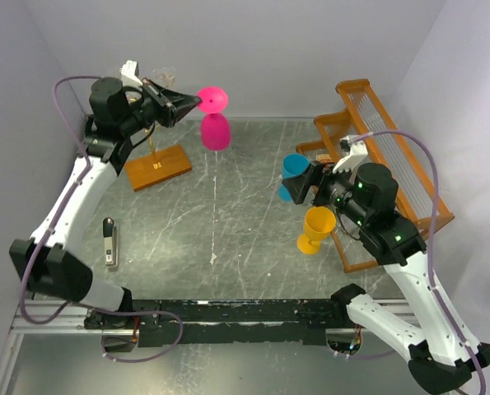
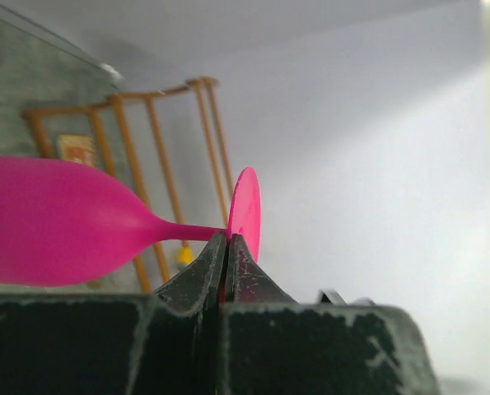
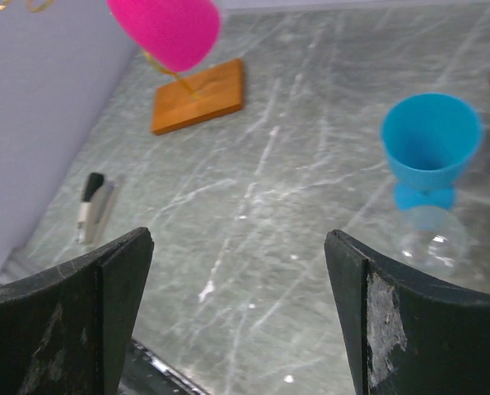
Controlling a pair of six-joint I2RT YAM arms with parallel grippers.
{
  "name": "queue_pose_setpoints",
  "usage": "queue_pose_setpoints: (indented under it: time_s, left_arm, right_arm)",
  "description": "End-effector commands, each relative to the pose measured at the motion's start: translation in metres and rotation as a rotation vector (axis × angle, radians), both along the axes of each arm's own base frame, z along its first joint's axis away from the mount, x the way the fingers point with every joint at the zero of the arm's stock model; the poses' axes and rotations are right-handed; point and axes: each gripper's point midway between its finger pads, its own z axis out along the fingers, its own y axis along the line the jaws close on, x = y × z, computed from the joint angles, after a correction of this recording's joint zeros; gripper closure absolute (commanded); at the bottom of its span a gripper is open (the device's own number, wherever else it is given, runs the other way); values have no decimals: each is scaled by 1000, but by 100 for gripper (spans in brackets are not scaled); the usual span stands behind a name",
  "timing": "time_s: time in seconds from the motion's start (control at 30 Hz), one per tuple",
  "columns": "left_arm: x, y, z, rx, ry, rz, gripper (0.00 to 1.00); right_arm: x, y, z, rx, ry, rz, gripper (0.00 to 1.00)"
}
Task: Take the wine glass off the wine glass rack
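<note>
Left gripper (image 1: pixel 197 101) clamped on the foot edge of the smooth pink wine glass (image 1: pixel 215 132), bowl down, in open air at table 12 o'clock, just 3 o'clock of the gold-wire, wood-based wine glass rack (image 1: pixel 158 167); right gripper (image 3: pixel 240 247) spread wide, holding nothing, over grey marbled table (image 1: pixel 228 239).

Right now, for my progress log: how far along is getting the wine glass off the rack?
Done: pink wine glass looks clear of the wine glass rack. In hand: left gripper shut on its foot edge, midair. Left: setting it down; right gripper is open, empty.
</note>
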Motion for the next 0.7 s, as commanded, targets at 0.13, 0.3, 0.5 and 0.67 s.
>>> queue_pose_setpoints:
  time_s: [0.13,0.3,0.5,0.67]
  left_arm:
    - [-119,-9,66,-300,-157,-258,93]
    - [-165,0,70,-416,-160,-326,93]
    - [-207,11,72,-541,-193,-422,93]
    - [-229,17,71,-572,-199,-446,93]
  right_arm:
    - [-14,73,29,375,-13,328,13]
    - [-32,96,48,618,-34,510,12]
    - [-39,108,58,759,-40,564,12]
    - [-46,123,68,799,-64,595,13]
